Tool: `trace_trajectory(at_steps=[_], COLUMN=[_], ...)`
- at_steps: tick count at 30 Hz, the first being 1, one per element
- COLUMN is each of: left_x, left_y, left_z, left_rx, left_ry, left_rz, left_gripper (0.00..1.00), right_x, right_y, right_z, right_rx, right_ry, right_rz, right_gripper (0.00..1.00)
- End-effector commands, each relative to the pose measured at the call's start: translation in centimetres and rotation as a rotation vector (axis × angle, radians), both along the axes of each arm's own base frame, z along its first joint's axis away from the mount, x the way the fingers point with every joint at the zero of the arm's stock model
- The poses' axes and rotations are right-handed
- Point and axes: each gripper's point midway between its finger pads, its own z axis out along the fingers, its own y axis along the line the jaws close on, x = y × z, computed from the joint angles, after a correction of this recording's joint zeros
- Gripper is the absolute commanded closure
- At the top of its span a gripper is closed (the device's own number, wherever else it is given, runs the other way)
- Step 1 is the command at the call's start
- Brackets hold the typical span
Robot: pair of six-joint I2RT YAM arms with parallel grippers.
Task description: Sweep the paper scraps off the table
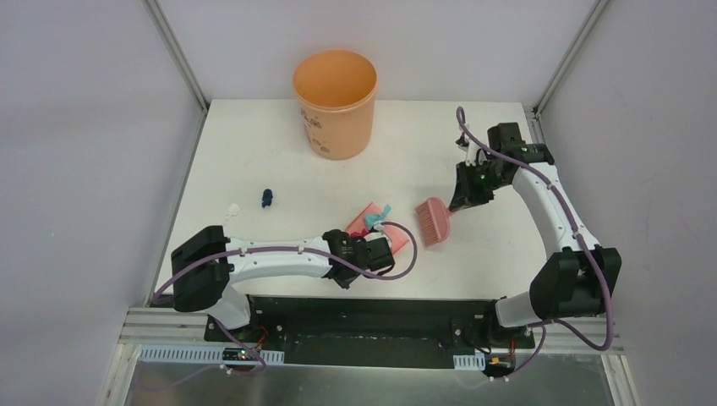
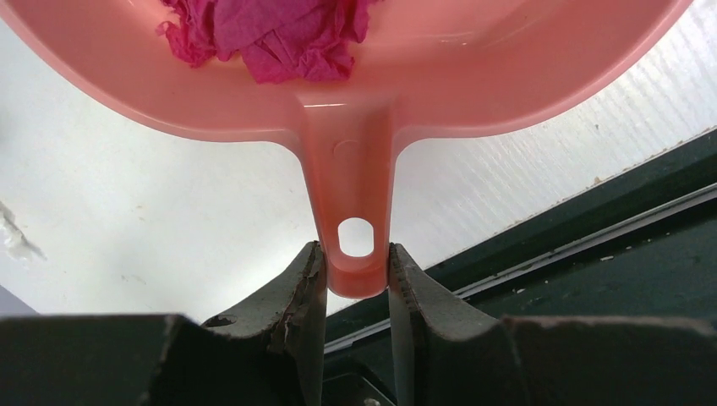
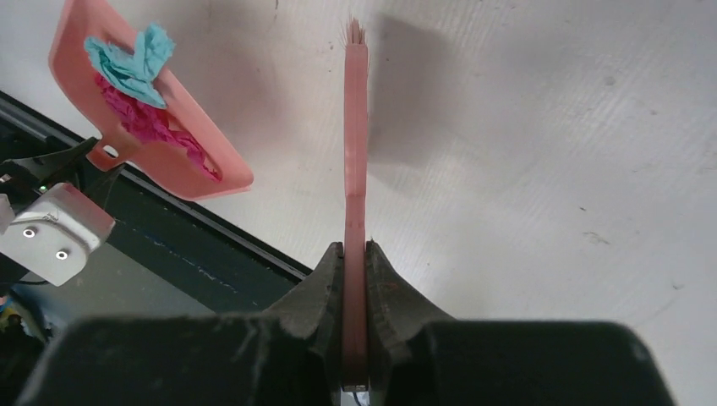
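My left gripper [image 2: 356,258] is shut on the handle of the pink dustpan [image 1: 372,226], which shows large in the left wrist view [image 2: 423,76]. In the pan lie a magenta paper scrap [image 2: 270,34] and a teal scrap [image 3: 131,61]. My right gripper [image 3: 355,254] is shut on the handle of the pink hand brush [image 1: 435,221], held just right of the pan; it also shows in the right wrist view [image 3: 356,127]. A dark blue scrap [image 1: 267,198] and a white scrap [image 1: 232,209] lie on the white table [image 1: 254,144] at the left.
An orange bucket [image 1: 335,101] stands at the back middle of the table. Grey walls and metal posts frame the table. A black base rail [image 1: 363,317] runs along the near edge.
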Motion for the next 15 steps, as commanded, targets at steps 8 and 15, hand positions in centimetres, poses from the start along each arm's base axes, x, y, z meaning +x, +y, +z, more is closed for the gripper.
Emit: trace_trajectory(at_steps=[8, 15], left_x=[3.6, 4.6], left_y=[0.1, 0.1], left_z=[1.6, 2.4], left_rx=[-0.146, -0.153], left_ry=[-0.101, -0.132], left_rz=[0.081, 0.098], left_gripper=[1.00, 1.00], right_x=[0.0, -0.9], right_y=[2.3, 3.5], right_z=[1.0, 0.8], right_rx=[0.249, 0.358], right_ry=[-0.121, -0.100], right_rz=[-0.002, 0.035], right_gripper=[1.00, 1.00])
